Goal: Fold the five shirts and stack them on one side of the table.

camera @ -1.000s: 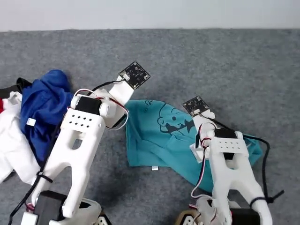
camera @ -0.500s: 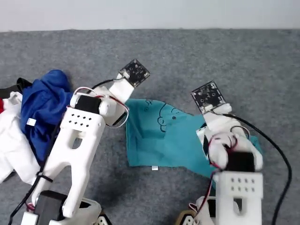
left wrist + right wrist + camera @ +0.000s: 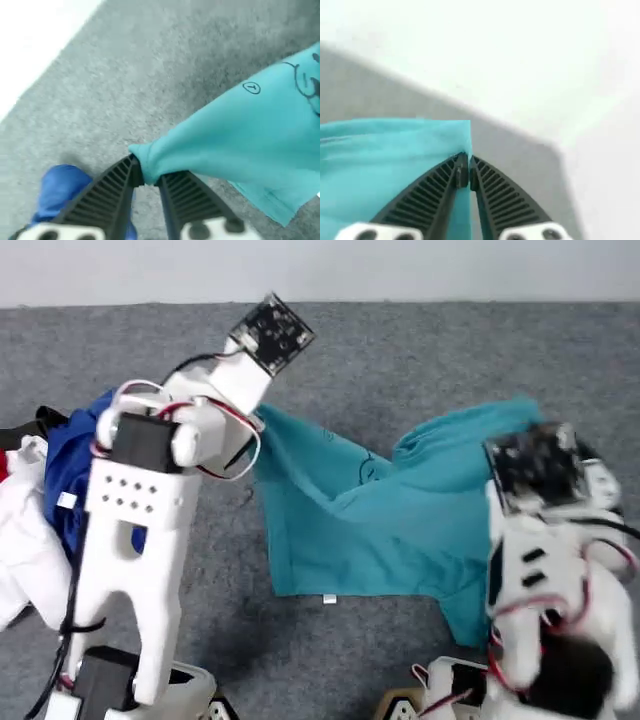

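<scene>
Teal shirt (image 3: pixel 400 530) stretches over the surface (image 3: pixel 450 360), left fingers (image 3: pixel 112 192) and right fingers (image 3: pixel 442 197) each clamped on one edge

I see both arms rise over the last second. The left gripper (image 3: pixel 147 172) lifts and draws back toward the far side of the table (image 3: pixel 450 370), while the right gripper (image 3: pixel 467 162) swings up and out to the right. The teal shirt (image 3: pixel 380 530), lying flat on the table a second ago, now hangs stretched between them, its right side pulled up off the surface.
</scene>
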`<action>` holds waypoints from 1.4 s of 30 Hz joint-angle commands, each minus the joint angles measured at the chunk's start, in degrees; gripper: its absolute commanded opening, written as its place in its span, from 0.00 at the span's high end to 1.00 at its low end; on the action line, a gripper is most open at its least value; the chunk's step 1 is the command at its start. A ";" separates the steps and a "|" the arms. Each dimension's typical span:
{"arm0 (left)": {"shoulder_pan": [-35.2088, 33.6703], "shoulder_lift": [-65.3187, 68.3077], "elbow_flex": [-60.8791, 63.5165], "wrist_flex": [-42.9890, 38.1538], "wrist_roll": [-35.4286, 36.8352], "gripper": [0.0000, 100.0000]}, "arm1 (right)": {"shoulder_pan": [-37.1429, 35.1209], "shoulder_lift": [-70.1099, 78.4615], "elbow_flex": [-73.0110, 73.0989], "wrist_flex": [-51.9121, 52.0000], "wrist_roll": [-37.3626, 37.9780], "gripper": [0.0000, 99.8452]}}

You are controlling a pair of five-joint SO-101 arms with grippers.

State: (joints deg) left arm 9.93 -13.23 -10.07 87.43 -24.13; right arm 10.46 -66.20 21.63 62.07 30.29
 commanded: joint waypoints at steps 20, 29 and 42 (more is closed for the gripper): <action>-0.18 -21.27 -29.05 13.10 0.62 0.98 | 20.26 -12.62 -26.55 4.70 -5.54 0.99; -0.62 -25.32 -28.97 13.01 0.62 0.98 | 26.68 -14.90 -26.46 0.40 -8.35 0.99; -0.62 -16.97 -29.14 5.71 0.53 0.98 | 31.60 0.92 -34.20 -8.92 -11.78 0.99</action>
State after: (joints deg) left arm 9.93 -32.13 -38.29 95.25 -23.96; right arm 41.76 -71.38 -8.35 52.75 20.26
